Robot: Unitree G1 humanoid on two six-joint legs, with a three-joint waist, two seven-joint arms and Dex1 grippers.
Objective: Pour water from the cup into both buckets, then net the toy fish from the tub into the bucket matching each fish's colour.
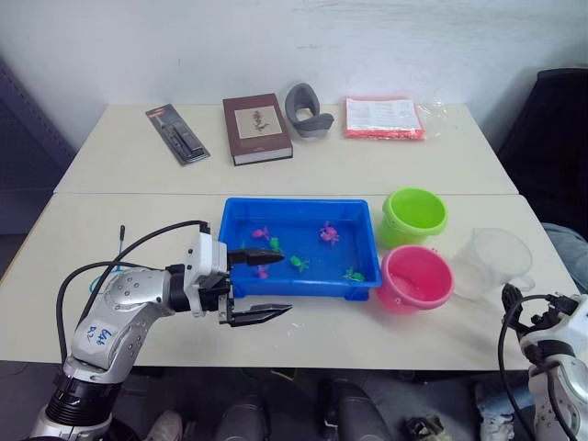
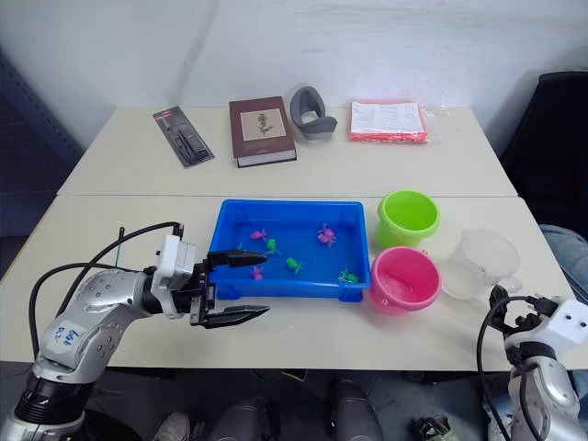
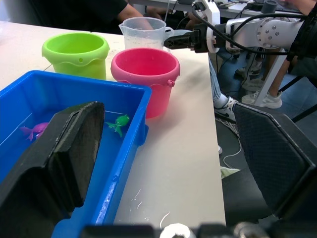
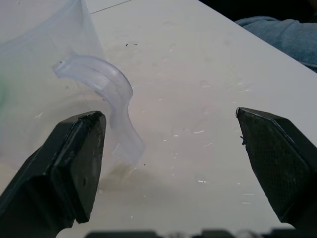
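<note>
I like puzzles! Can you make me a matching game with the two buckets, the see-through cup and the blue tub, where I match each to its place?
Things:
1. green bucket
2. pink bucket
3. cup
4. tub

Places:
A. holds the toy fish
B. just ahead of the open right pincer
C. nearer the front table edge, beside the tub
D. behind the pink bucket

Pairs: 1-D, 2-C, 3-B, 4-A

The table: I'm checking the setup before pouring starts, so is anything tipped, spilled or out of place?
Nothing stands out. The cup, green bucket and pink bucket stand upright beside the tub, with no puddle on the table.
</note>
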